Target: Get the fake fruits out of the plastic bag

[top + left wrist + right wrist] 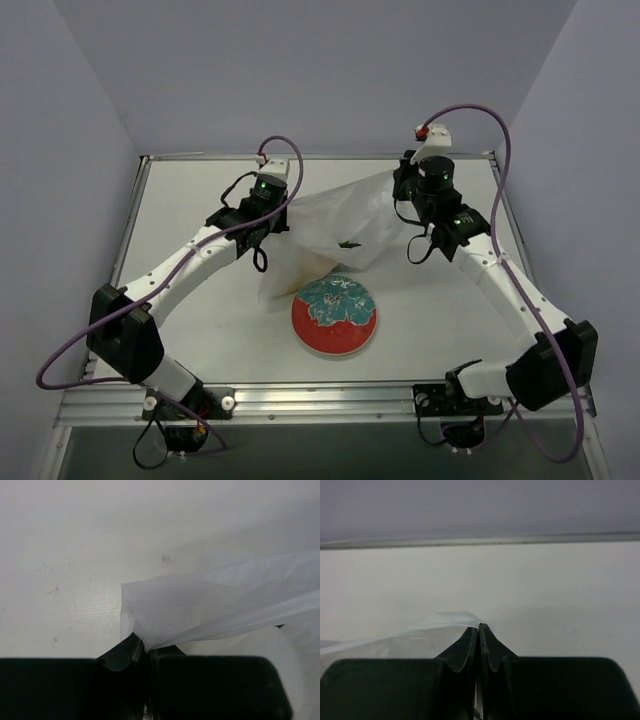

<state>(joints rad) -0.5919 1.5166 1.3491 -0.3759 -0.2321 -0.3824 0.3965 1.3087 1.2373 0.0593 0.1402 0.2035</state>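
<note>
The plastic bag (340,225) hangs stretched between my two grippers, above the table just behind the plate. My left gripper (287,207) is shut on the bag's left edge; in the left wrist view its jaws (145,647) pinch the white film (200,610). My right gripper (400,192) is shut on the bag's right edge; in the right wrist view its jaws (478,628) are closed on a thin corner of film (420,637). Through the film a small dark green fruit (349,243) shows, and a faint orange tint (300,268) shows at the bag's lower left. The other fruits are hidden.
A red-and-teal round plate (312,335) lies on the white table in front of the bag. The table's raised metal rim (320,157) runs along the back, and grey walls stand close on both sides.
</note>
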